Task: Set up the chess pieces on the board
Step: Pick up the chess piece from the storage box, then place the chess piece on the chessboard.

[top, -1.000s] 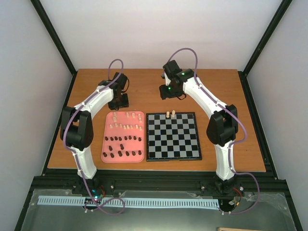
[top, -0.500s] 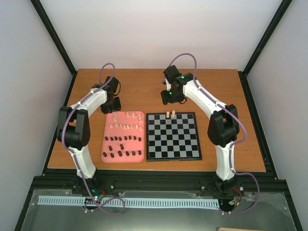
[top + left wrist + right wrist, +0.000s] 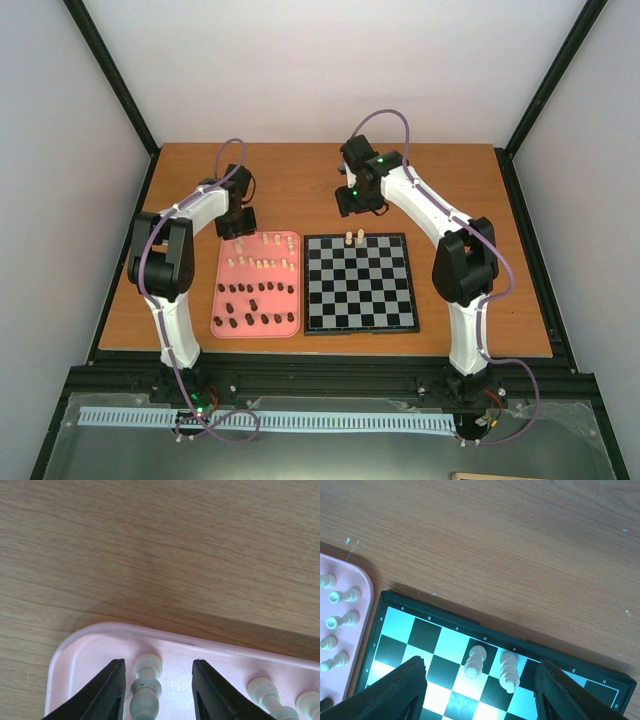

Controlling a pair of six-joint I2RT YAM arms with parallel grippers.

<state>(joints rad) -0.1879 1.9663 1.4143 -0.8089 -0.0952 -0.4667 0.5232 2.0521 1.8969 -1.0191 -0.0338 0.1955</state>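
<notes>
I am watching a wooden tabletop [image 3: 300,185], orange-brown and grained, stretching out beyond the left pincer [image 3: 158,662] and past the right pincer [image 3: 481,662] too. Pale white walls [image 3: 330,70] are closing it in behind both pincers and to either side, black frame posts [image 3: 118,85] rising at the corners. Soft, even light is falling, leaving faint shadows.

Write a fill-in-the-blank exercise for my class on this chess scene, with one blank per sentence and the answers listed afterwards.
1. Exactly ____ cream pieces stand on the board.
2. The other pieces sit in a ____ tray left of the board.
3. The left gripper is open and straddles a ____ piece.
Missing words: two; pink; cream.
</notes>
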